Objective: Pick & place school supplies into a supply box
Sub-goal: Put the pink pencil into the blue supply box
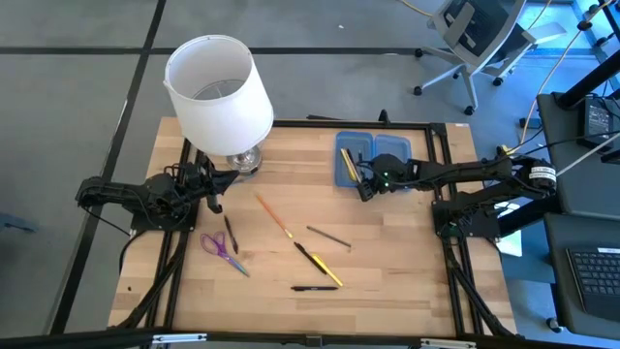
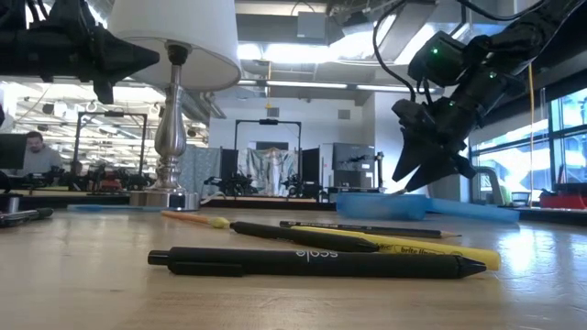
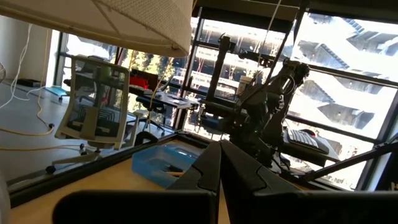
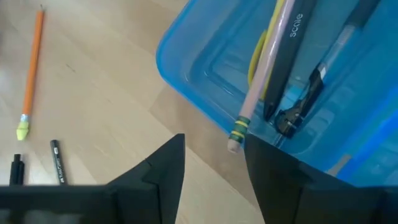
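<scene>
The supply box [image 1: 373, 155], a translucent blue pencil case lying open with its two halves side by side, sits at the far side of the wooden surface [image 1: 387, 281] on the right arm's side, and it is partly filled: the right wrist view shows in it a tan pencil [image 4: 261, 74] with a striped band and pink eraser whose end juts over the box wall, a black pen [image 4: 287, 53] with lettering, a clear-barrelled pen [image 4: 323, 68] with a black clip, and something yellow beneath them. Much is left on the surface: purple-handled scissors [image 1: 223, 250] and a short dark pen [image 1: 231, 234] nearer the left arm, an orange pencil [image 1: 273, 214] in the middle, a grey pencil [image 1: 328, 236] beyond it, a black pen overlapping a yellow one [image 1: 320, 264], and another black pen [image 1: 315, 288] nearest the front edge. I judge the task roughly a third to halfway done, with about seven items to move. The right gripper [image 1: 366, 187] hangs just over the near edge of the box; its fingers [image 4: 161, 168] stand well apart and hold nothing, the pencil's eraser end showing between them but not touched as far as can be seen, which suggests a drop just made. The left gripper [image 1: 211, 201] waits beside the base of the white lamp [image 1: 221, 92], well away from the box, its fingers pressed together and empty.
</scene>
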Controlling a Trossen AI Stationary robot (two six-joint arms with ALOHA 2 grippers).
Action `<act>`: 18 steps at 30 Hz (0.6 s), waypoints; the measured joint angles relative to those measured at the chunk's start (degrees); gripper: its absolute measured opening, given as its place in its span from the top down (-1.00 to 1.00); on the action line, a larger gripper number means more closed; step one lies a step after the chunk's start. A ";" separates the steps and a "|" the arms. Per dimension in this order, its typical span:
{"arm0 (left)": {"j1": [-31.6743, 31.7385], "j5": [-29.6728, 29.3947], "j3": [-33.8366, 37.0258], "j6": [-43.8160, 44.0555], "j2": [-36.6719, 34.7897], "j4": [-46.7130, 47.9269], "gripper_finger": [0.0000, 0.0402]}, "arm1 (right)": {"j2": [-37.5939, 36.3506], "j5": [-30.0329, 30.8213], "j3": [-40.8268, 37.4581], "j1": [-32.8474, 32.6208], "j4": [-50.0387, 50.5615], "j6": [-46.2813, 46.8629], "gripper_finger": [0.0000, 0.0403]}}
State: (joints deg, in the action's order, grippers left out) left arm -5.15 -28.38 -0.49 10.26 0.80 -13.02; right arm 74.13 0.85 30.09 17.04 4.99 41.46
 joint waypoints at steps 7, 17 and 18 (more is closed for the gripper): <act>0.00 -0.02 0.00 0.02 0.00 0.00 0.98 | 0.00 -4.65 0.00 -0.01 -0.45 0.04 0.16; 0.00 -0.02 -0.02 0.04 0.00 0.00 0.98 | 0.02 -9.08 0.00 0.00 -0.45 -0.67 0.16; 0.00 -0.02 0.00 0.02 0.00 0.00 0.98 | 0.02 -10.36 0.00 0.00 -0.43 -0.74 0.16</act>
State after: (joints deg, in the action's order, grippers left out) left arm -5.15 -28.40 -0.49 10.28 0.80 -13.01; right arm 74.15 -9.51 30.09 17.04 4.56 40.73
